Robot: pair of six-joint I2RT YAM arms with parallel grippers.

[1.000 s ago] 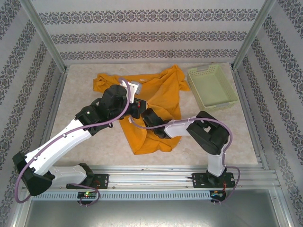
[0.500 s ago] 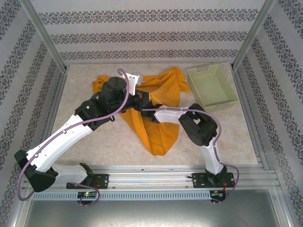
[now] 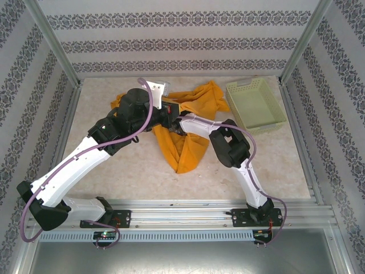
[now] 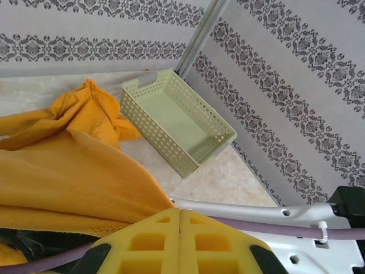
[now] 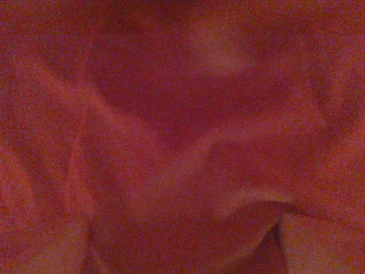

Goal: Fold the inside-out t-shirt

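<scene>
The orange-yellow t-shirt (image 3: pixel 188 151) is bunched at mid-table, narrowing to a point toward the near edge, with a sleeve spread toward the back right. My left gripper (image 3: pixel 169 114) is at the top of the bunch. In the left wrist view its yellow fingers (image 4: pixel 159 240) are pressed together, the left gripper (image 4: pixel 181 211) is shut, and the shirt's hem (image 4: pixel 68 171) runs in under them. My right arm (image 3: pixel 228 145) reaches up-left into the shirt, which hides its gripper. The right wrist view shows dim red-orange cloth folds (image 5: pixel 182 148) close to the lens.
A pale green perforated basket (image 3: pixel 255 105) stands empty at the back right, also seen from the left wrist (image 4: pixel 177 123). Patterned walls and metal frame posts (image 3: pixel 57 51) enclose the table. Bare tabletop (image 3: pixel 285 165) lies to the right and left of the shirt.
Both arms moved toward the back. The shirt, already bunched a second ago, got drawn up into a narrower bunch, and the right forearm went further into it.
</scene>
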